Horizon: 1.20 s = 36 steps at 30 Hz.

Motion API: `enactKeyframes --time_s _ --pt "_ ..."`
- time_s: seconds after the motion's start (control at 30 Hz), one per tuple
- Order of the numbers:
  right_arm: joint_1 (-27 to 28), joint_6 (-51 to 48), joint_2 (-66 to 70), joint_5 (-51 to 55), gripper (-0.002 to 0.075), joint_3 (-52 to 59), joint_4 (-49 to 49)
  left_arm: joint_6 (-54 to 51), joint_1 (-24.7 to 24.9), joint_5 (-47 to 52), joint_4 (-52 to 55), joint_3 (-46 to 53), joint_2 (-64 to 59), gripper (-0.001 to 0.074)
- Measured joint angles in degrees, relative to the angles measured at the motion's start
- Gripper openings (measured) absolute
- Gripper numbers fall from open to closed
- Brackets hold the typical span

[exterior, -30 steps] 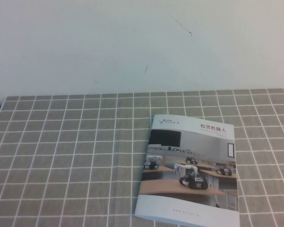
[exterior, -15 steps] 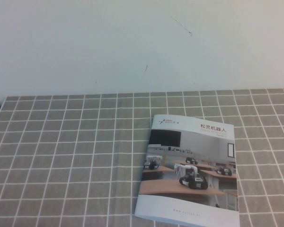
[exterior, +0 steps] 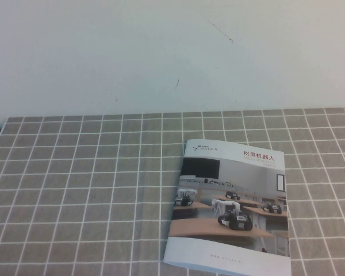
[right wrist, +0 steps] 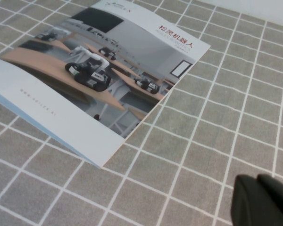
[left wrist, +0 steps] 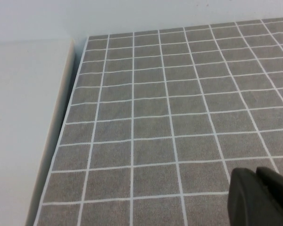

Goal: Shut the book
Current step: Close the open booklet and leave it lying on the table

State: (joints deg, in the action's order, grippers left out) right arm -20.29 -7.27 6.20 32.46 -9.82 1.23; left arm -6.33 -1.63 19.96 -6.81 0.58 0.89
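Note:
A thin book (exterior: pixel 229 208) lies flat and closed on the grey checked cloth, cover up, showing a photo of robot arms on desks and red Chinese lettering. The right wrist view shows the same book (right wrist: pixel 94 70) from nearby. My right gripper (right wrist: pixel 259 195) hangs over bare cloth beside the book, apart from it, its dark fingers pressed together and holding nothing. My left gripper (left wrist: pixel 257 190) is over the cloth near its left edge, far from the book, also shut and empty. Neither arm appears in the high view.
The checked cloth (exterior: pixel 80 195) covers the table up to a white wall (exterior: pixel 161 52) at the back. A pale bare strip of table (left wrist: pixel 23 122) borders the cloth on the left.

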Motion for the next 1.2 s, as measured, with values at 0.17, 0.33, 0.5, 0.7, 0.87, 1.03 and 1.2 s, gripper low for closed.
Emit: enactKeyframes --time_s 0.17,0.33,0.5,0.7,0.87,1.03,1.2 --pt "0.0 0.0 0.0 0.0 -0.0003 0.0 -0.1 0.0 1.6 -0.1 0.1 0.0 0.0 -0.0001" --pt "0.0 0.0 0.0 0.0 -0.0003 0.0 -0.1 -0.1 2.4 -0.1 0.1 0.0 0.0 -0.0001" --pt "0.0 0.0 0.0 0.0 -0.0003 0.0 -0.1 -0.2 4.9 -0.1 0.1 0.0 0.0 -0.0001" --pt "0.0 0.0 0.0 0.0 -0.0003 0.0 -0.1 3.2 5.4 -0.2 0.2 0.0 0.0 -0.0001" --pt "0.0 0.0 0.0 0.0 -0.0003 0.0 -0.1 5.5 5.4 -0.2 0.3 0.0 0.0 -0.0001" --pt "0.0 0.0 0.0 0.0 -0.0003 0.0 -0.1 5.6 5.4 -0.2 0.7 0.0 0.0 -0.0001" --pt "0.0 0.0 0.0 0.0 -0.0003 0.0 -0.1 5.6 5.4 -0.2 1.0 0.0 0.0 -0.0001"
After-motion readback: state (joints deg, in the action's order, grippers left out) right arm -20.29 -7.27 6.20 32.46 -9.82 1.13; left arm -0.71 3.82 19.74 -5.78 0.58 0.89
